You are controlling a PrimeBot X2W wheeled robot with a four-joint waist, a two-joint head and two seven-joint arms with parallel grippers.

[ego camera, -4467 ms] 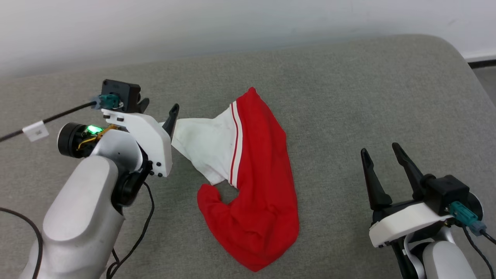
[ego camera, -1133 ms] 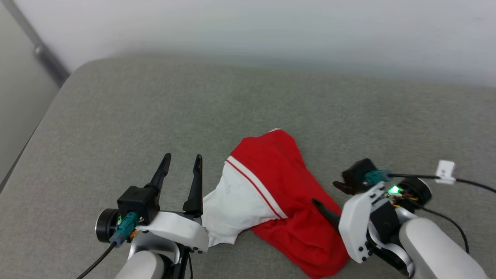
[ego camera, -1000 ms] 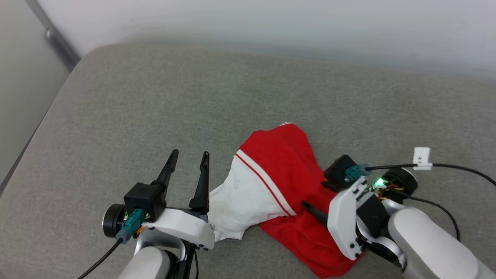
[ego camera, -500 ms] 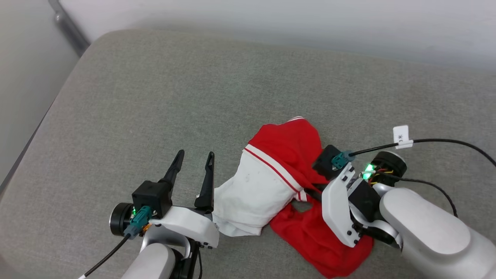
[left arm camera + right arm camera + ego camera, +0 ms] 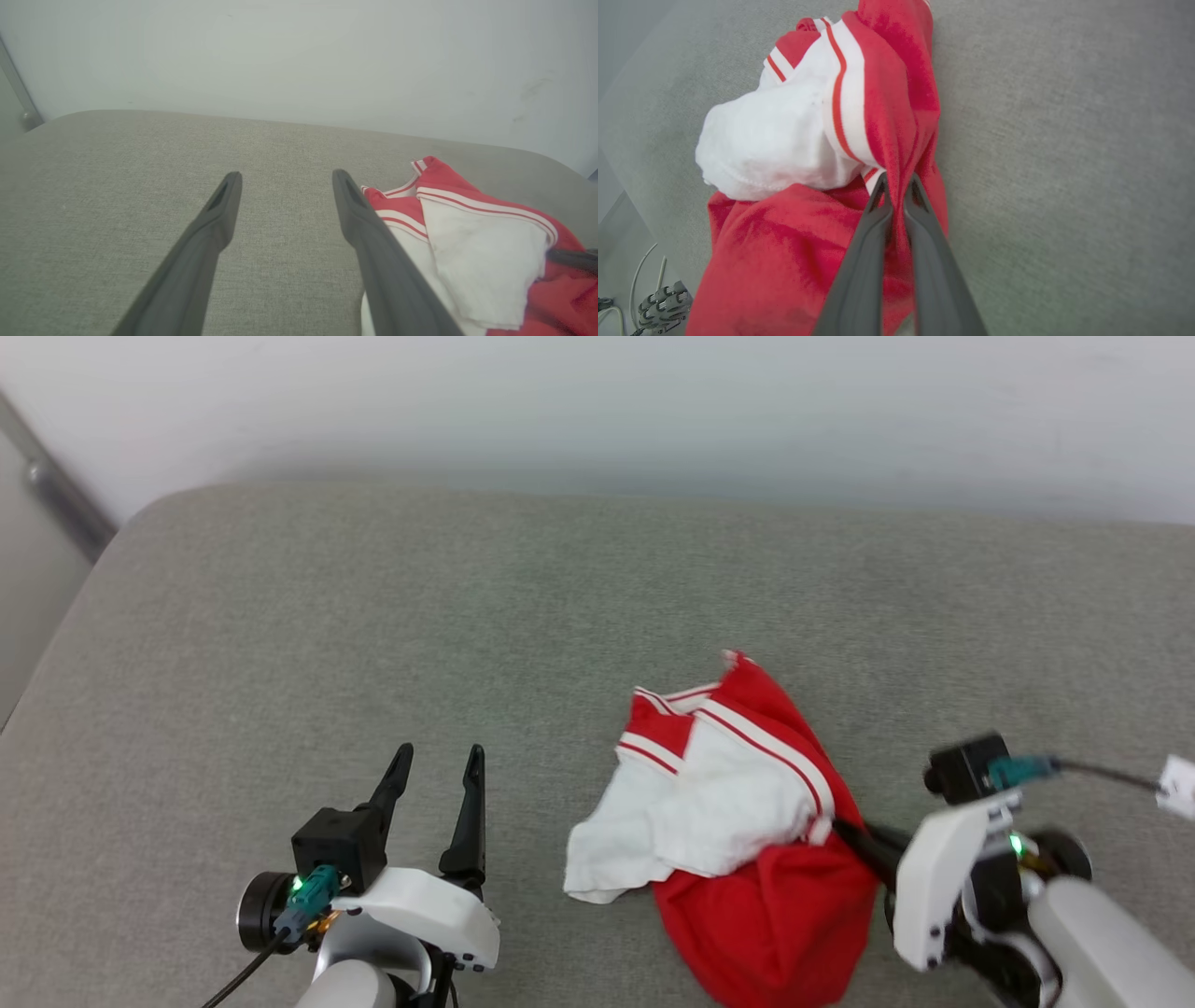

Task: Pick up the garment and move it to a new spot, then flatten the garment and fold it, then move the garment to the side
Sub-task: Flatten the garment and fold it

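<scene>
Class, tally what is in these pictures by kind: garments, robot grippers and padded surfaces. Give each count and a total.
Garments: 1, the red and white T-shirt
Grippers: 2, the left gripper, open, and the right gripper, shut on the shirt
Padded surfaces: 1, the grey padded surface
Total: 4

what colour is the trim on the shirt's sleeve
Red and white stripes; the trim on the garment shows best in the right wrist view.
</scene>
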